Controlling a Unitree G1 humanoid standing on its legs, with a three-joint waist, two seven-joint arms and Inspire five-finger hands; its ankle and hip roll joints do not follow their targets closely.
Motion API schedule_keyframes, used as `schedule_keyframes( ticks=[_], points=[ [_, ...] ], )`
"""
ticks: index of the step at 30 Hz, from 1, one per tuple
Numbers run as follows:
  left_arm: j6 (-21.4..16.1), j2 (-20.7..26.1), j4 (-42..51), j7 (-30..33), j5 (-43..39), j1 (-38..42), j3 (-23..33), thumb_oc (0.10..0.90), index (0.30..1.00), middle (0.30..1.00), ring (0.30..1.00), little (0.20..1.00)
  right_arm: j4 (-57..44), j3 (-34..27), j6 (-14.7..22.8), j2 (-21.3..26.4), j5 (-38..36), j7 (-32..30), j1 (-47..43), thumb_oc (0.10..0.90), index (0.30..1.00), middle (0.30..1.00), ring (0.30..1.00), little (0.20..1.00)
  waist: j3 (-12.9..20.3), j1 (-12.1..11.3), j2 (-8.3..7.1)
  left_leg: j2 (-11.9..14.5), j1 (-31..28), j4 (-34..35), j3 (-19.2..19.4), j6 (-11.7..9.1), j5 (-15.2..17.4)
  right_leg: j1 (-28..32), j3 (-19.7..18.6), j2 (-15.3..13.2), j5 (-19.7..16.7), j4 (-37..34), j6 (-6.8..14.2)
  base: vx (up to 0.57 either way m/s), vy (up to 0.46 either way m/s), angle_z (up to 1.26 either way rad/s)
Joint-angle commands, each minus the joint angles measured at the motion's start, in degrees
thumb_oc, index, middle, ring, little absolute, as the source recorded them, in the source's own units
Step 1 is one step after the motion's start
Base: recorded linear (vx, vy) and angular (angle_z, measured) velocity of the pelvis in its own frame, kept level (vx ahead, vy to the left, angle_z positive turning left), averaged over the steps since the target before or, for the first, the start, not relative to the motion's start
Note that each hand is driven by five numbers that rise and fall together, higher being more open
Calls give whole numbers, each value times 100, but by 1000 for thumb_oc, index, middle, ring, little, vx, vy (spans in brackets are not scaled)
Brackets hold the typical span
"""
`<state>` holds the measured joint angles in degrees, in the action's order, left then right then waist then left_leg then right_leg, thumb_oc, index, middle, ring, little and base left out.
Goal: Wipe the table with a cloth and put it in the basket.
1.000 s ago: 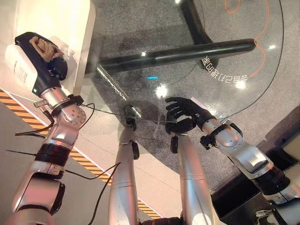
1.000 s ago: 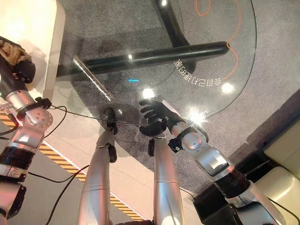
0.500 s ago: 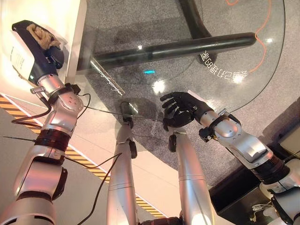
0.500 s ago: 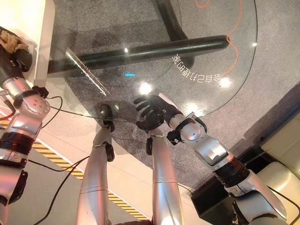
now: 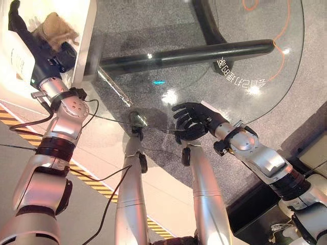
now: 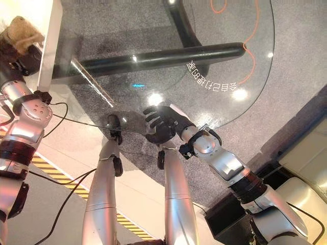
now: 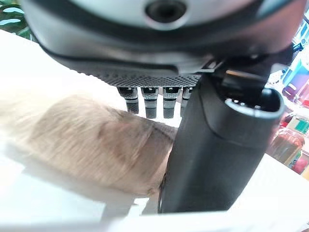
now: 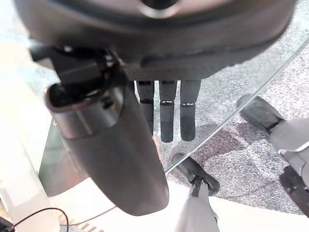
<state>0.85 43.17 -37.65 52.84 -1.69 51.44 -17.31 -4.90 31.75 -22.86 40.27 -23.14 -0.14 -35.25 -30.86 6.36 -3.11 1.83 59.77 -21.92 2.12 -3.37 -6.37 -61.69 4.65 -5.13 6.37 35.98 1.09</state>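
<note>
The cloth (image 5: 57, 29) was tan and fuzzy, beside the dark left hand (image 5: 45, 51) against a white surface (image 5: 76, 56). The table (image 5: 265, 102) was clear glass with white lettering (image 5: 241, 79). The floor (image 5: 153, 25) was speckled grey, crossed by yellow-black striped tape (image 5: 92, 176).
</note>
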Motion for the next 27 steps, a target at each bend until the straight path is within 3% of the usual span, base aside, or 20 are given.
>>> schedule_keyframes(
  ticks=[1,3,11,18,25,27],
  points=[
    [-229,432,117,160,95,129,365,800,900,900,900,900,-248,224,55,-160,29,160,443,800,900,900,900,900,106,-112,-29,-434,-57,-651,564,276,889,187,-71,393,-888,-1335,158,0,0,0],
    [-249,430,110,110,70,30,366,800,900,900,900,900,-252,235,63,-212,85,164,555,800,900,900,900,900,106,-136,-13,-425,-293,-675,500,244,1065,400,-91,417,-720,-1284,194,22,-4,0],
    [-469,477,254,138,114,-170,586,800,900,900,900,900,-381,125,153,-251,227,160,748,800,900,900,900,900,106,-147,11,-450,-518,-529,563,309,918,574,-69,360,-818,-1361,168,-20,-21,0],
    [-954,503,611,301,-219,-611,1018,800,900,900,900,900,-602,3,187,-362,448,103,1099,800,900,900,900,900,106,-227,61,-482,-935,-411,527,328,943,965,-6,335,-691,-1341,155,-29,-47,0],
    [-1233,456,1100,120,31,-1329,1516,800,900,900,900,900,-738,-166,357,-458,630,93,1549,800,900,900,900,900,106,-335,72,-534,-1446,-221,463,332,927,1487,70,340,-586,-1384,142,-40,-75,2],
    [-1397,397,1362,-88,-26,-1924,1804,800,900,900,900,900,-754,-289,546,-455,832,113,1871,800,900,900,900,900,106,-387,69,-567,-1770,-65,442,317,896,1827,107,353,-547,-1459,144,-60,-97,6]
  ],
)
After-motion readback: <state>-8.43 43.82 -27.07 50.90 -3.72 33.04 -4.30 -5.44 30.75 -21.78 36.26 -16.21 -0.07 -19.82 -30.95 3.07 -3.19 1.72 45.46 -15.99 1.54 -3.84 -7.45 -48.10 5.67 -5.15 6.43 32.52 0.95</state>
